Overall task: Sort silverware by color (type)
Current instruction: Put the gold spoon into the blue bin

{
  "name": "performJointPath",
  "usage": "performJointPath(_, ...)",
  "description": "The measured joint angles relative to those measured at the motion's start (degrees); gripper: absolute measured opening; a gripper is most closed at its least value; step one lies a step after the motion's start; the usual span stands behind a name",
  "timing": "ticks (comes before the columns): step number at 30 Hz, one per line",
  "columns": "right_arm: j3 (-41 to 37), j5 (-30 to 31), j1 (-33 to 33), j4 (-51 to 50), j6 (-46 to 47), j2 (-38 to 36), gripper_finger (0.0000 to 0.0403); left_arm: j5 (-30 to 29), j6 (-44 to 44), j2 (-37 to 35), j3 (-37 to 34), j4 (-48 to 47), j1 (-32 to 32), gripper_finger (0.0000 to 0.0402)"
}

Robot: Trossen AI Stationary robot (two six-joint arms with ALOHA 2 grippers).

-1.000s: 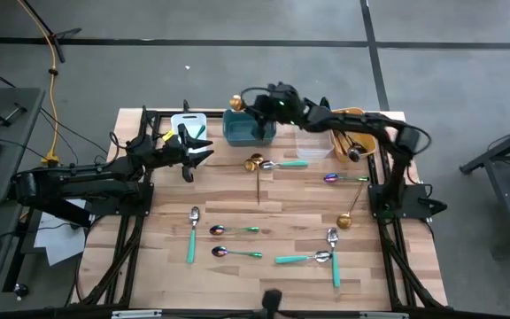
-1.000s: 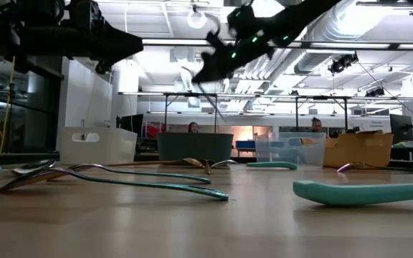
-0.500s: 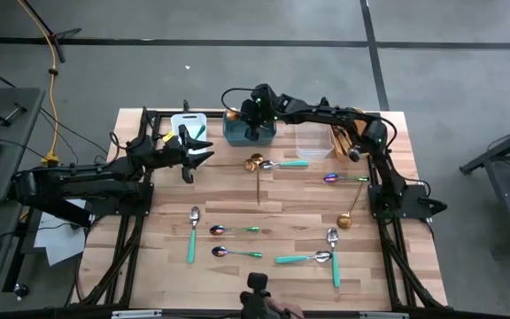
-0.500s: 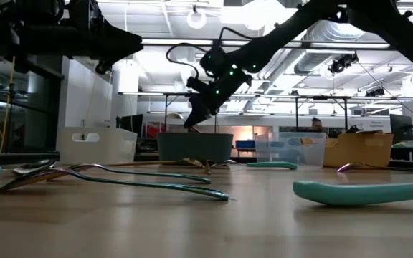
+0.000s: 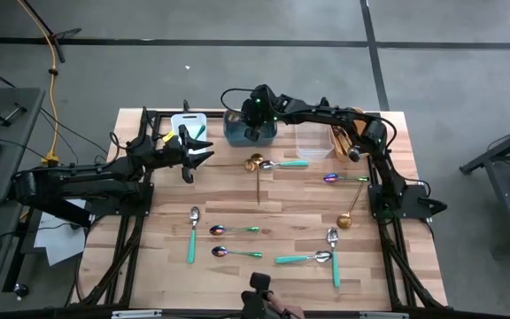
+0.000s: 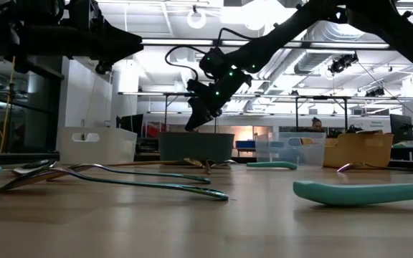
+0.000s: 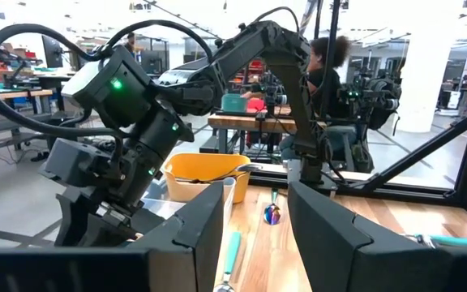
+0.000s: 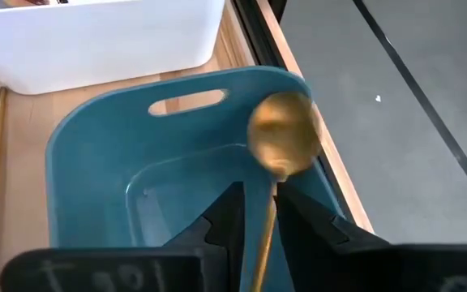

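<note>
Right gripper (image 8: pixel 256 212) now over teal bin (image 8: pixel 96 154), fingers around gold spoon (image 8: pixel 282 138).

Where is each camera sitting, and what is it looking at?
High view: above, looking straight down at the table and both arms.
Low view: at tabletop height, looking across; the right gripper hangs above the teal bin.
Left wrist view: past the left gripper toward the right arm.
Right wrist view: down into the teal bin past the right gripper and a gold spoon.
Shared: high, low and right wrist views show the teal bin.
</note>
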Motion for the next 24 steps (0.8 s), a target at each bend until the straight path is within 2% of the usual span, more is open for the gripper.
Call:
performJointPath(8, 0.0, -0.9, -0.2, -4.7, -0.2, -3.5, 0.0071, -0.1, 0.0, 0.0, 0.0, 0.0, 0.0, 0.0133)
performJointPath(14, -2.4, -12.3, -0.8, -16.7, -2.2, -9.3, 0.0072, -0.1, -0.1, 0.0, 0.0, -0.8, 0.0, 0.0133)
performJointPath(16, -6.8, -15.4, -0.8, -16.5, -1.6, -12.1, 0.0072, -0.1, -0.1, 0.0, 0.0, -1.5, 0.0, 0.0133)
performJointPath(18, -13.6, -15.7, -0.8, -12.9, -0.5, -15.4, 0.0072, -0.1, -0.1, 0.0, 0.0, -1.7, 0.0, 0.0133)
performJointPath(24, -38.5, -13.9, 2.0, 9.0, 10.8, -28.1, 0.0073, -0.1, 0.0, 0.0, 0.0, -1.8, 0.0, 0.0133)
